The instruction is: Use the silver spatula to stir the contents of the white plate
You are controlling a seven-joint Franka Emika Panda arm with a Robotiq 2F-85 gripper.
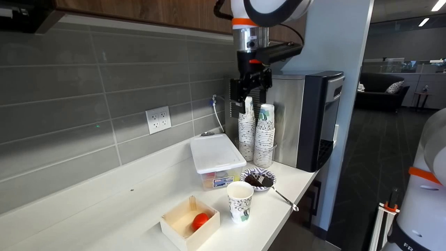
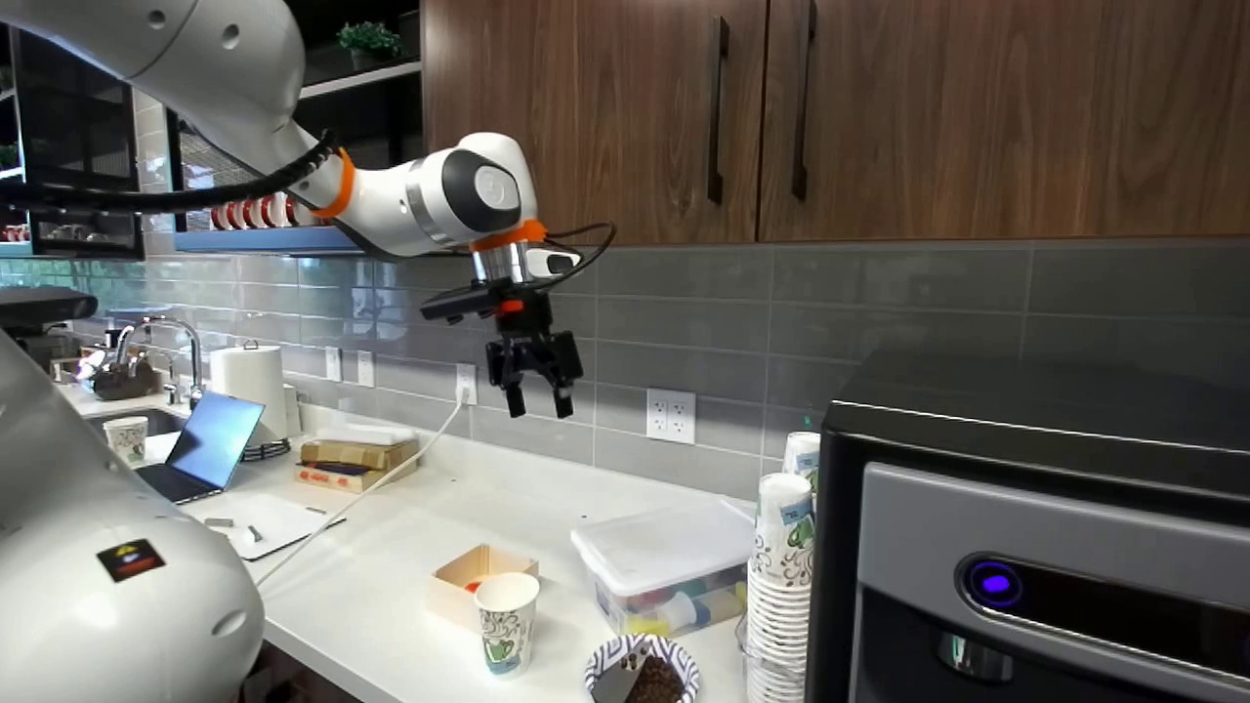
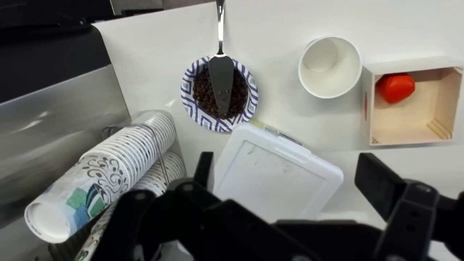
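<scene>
The white plate is a small round dish with a blue-patterned rim, holding dark brown beans; it shows in both exterior views (image 1: 246, 173) (image 2: 674, 652) and the wrist view (image 3: 186, 87). The silver spatula (image 1: 285, 199) lies with its blade on the beans and its handle over the rim, towards the counter's front edge. Its blade shows in an exterior view (image 2: 617, 680), where the handle is cut off, and in the wrist view (image 3: 221, 81). My gripper (image 1: 252, 103) (image 2: 539, 402) (image 3: 290, 174) is open and empty, high above the counter, over the lidded tub's area.
A lidded tub (image 1: 216, 150) stands beside the plate. A paper cup (image 1: 240, 207) and a wooden box (image 1: 174, 228) with a red object (image 1: 200, 221) stand near it. Tall cup stacks (image 1: 264, 146) and a dispenser machine (image 1: 285, 118) rise close to the plate. Cabinets (image 2: 605, 117) hang above.
</scene>
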